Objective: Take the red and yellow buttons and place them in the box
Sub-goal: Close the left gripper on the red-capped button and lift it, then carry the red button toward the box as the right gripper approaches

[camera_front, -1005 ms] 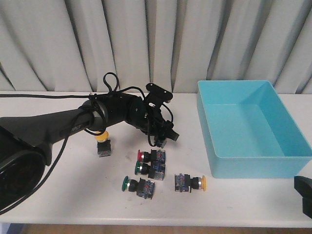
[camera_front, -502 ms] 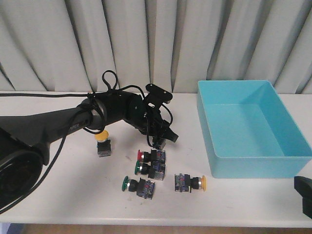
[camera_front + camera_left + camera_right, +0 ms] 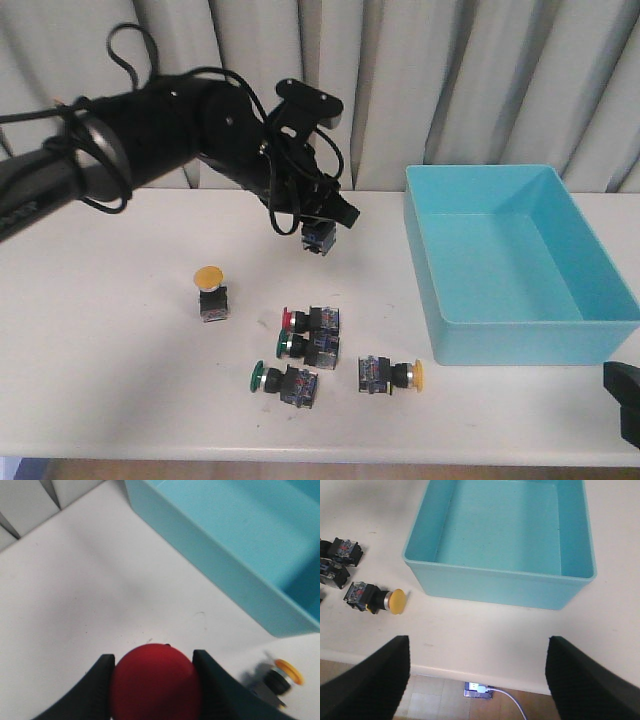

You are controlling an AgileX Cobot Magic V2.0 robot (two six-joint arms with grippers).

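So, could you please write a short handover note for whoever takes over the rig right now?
Left gripper: jaws shut on a red button, held in the air above the table, left of the box.
Right gripper: jaws open and holding nothing, at the near table edge by the box.
Box: nothing in it yet.
On the table: one yellow button standing upright, one yellow button on its side near the box's front corner, one red button on its side, two green buttons that stay put.
Left: drop the held red button in, then the other three.
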